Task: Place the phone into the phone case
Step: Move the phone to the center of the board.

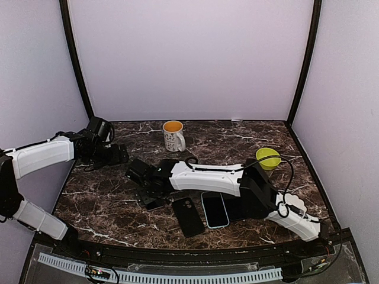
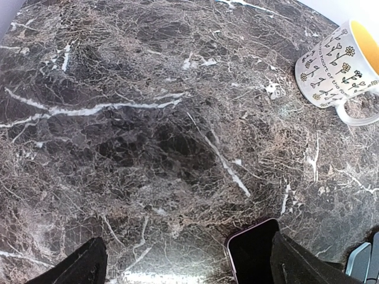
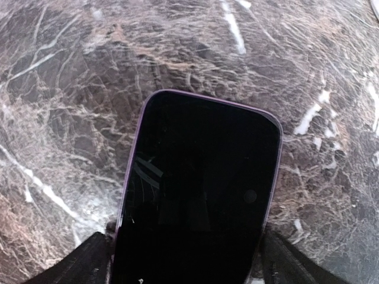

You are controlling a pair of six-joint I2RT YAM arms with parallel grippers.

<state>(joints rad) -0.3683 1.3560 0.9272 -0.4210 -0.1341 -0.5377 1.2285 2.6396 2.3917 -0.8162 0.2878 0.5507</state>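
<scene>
Nearest the arms' bases, a black phone case (image 1: 188, 216) lies flat on the dark marble table (image 1: 106, 201), with a camera cut-out at its far end. Just beside it on the right lies a second slab with a pale blue rim (image 1: 214, 209); whether this is a phone or a case cannot be told. The right arm (image 1: 207, 177) stretches leftward across the table just beyond these two, and its dark elbow housing hides the surface to the right of the blue-rimmed slab. Left of the case, the right gripper (image 3: 186, 248) points down over the phone (image 3: 198, 195), a purple-edged handset lying screen up. Its fingers (image 3: 89, 263) stand wide apart, one at each long edge. Whether they press on the phone or only flank it cannot be told, and in the top view the claw covers most of the handset. Farther left, the left gripper (image 2: 188, 242) hangs over bare marble with its jaws spread fully, holding nothing. Beyond the right arm stands a flowered white mug (image 1: 173, 136) near the back wall, and a yellow bowl (image 1: 268, 158) sits well apart to the right.
</scene>
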